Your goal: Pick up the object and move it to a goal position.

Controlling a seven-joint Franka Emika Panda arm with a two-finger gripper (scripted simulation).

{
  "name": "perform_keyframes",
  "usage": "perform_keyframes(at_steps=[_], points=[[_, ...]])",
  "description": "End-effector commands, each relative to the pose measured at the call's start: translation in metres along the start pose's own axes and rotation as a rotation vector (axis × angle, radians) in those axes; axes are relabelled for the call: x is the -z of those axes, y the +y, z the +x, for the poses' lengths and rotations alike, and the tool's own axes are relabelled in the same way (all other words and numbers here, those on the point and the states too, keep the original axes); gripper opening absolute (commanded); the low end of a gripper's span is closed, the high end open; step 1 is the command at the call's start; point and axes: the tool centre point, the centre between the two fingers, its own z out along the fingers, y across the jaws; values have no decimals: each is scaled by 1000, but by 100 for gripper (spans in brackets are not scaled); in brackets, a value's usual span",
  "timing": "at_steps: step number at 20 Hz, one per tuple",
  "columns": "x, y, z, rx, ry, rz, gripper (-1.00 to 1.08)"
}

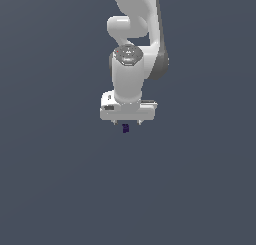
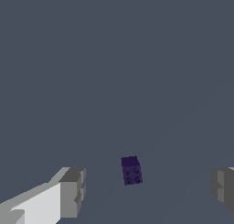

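- exterior view, starting at its left: nothing but flat grey surface point(image 1: 55, 179) on that side, bare as far as i can see.
- toward the middle, one white arm point(image 1: 131, 54) comes straight down, wrist vertical, with the gripper point(image 1: 127, 123) pointed at the surface; my guess is it hangs that way so the two fingers can drop either side of the piece.
- just under the gripper sits the object point(image 1: 125, 128), a tiny dark navy-purple block, resting on the surface roughly between the finger stubs.
- wrist view, reading across: one grey finger point(image 2: 72, 191) on one side, then the object point(image 2: 131, 171) with four studs showing on its face, then a second finger at the far edge.
- jaws are spread wide and released, gripping nothing; the block lies in the gap, clear of both fingers, nearer the first one.
- count: one arm, one gripper, two fingers, one block.
- i see no goal marker anywhere, so where it must go i cannot tell.
- i'd judge the lift not yet begun.
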Motion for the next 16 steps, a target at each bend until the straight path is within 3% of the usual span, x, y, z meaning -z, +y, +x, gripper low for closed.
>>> perform_keyframes(at_steps=[1,10,16], points=[[0,0,0,0,0,0,100],[0,27,-7,-14,-24,-6,100],[-2,26,-8,-11,-22,-5,100]])
